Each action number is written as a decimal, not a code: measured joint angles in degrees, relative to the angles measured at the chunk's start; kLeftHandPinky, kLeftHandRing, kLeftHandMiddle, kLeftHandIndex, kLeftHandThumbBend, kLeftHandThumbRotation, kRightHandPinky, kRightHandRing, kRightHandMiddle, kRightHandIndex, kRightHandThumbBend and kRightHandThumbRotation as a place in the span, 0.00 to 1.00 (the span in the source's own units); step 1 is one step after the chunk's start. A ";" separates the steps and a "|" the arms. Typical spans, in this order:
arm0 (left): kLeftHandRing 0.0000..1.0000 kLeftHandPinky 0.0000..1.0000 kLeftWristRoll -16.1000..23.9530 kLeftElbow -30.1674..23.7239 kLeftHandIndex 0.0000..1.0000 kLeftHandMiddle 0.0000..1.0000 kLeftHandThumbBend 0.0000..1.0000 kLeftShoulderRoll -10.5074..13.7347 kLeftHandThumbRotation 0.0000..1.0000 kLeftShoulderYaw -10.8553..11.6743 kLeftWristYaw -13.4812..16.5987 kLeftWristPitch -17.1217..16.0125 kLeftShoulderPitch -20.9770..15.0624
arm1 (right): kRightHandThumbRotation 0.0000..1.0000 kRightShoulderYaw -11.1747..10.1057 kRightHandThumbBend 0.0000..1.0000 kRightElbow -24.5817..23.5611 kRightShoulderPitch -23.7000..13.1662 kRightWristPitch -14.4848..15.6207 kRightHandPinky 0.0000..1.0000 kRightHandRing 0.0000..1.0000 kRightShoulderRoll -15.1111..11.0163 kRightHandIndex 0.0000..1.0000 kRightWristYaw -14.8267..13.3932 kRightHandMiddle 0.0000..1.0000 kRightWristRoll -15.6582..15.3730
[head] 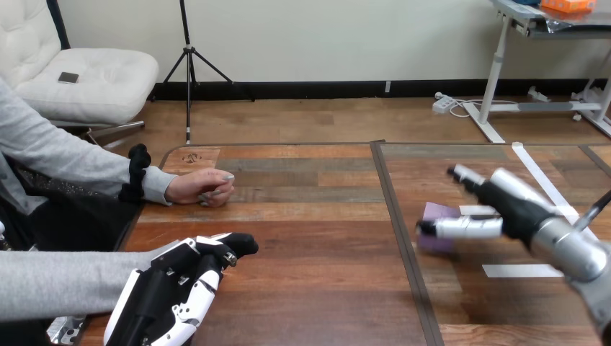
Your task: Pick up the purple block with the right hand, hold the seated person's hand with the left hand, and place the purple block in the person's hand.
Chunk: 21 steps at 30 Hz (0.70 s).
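**A:** where's your right hand at?

**B:** my right hand (504, 205) is spread open, fingers straight; thumb low across the front of the purple block (437, 213), the rest reaching over it; block sits on the worktop (317, 238), right side; can't tell if I'm touching it

**A:** and the left?

**B:** left hand (173, 292) is near left, beside a grey sleeve (65, 277); can't tell if it grips anything; the person's hand (202, 189) rests further back, loosely closed
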 measured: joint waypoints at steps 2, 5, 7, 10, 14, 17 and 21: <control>0.72 0.85 -0.04 0.00 0.46 0.67 0.00 0.01 0.00 0.00 0.00 0.06 0.00 | 0.57 0.29 1.00 0.98 -0.15 0.11 1.00 1.00 0.49 1.00 -0.66 1.00 -0.52; 0.72 0.85 -0.12 -0.01 0.46 0.67 0.00 0.02 0.00 0.00 0.00 0.24 0.00 | 0.59 0.87 1.00 2.31 -0.43 0.13 1.00 1.00 1.03 1.00 -1.93 1.00 -1.32; 0.72 0.85 -0.19 -0.01 0.46 0.67 0.00 0.04 0.00 0.00 -0.02 0.42 0.00 | 0.60 1.34 1.00 3.06 -0.57 0.12 1.00 1.00 1.28 1.00 -2.78 1.00 -1.75; 0.72 0.85 -0.28 -0.01 0.46 0.67 0.00 0.05 0.00 0.03 -0.08 0.61 0.00 | 0.60 1.63 1.00 4.19 -0.87 0.14 1.00 1.00 1.60 1.00 -3.59 1.00 -1.97; 0.72 0.85 -0.33 -0.02 0.46 0.67 0.00 0.05 0.00 0.08 -0.18 0.70 0.00 | 0.62 1.69 1.00 5.54 -1.27 0.13 1.00 1.00 1.88 1.00 -4.56 1.00 -2.04; 0.72 0.84 -0.32 -0.17 0.46 0.67 0.00 0.05 0.00 0.09 -0.04 1.00 0.01 | 0.63 1.85 1.00 6.59 -1.71 0.16 1.00 1.00 1.97 1.00 -5.27 1.00 -2.35; 0.72 0.83 -0.07 -0.48 0.46 0.66 0.00 0.05 0.00 0.09 0.71 1.31 0.01 | 0.63 1.98 1.00 7.57 -2.20 0.22 1.00 1.00 1.98 1.00 -5.62 1.00 -2.71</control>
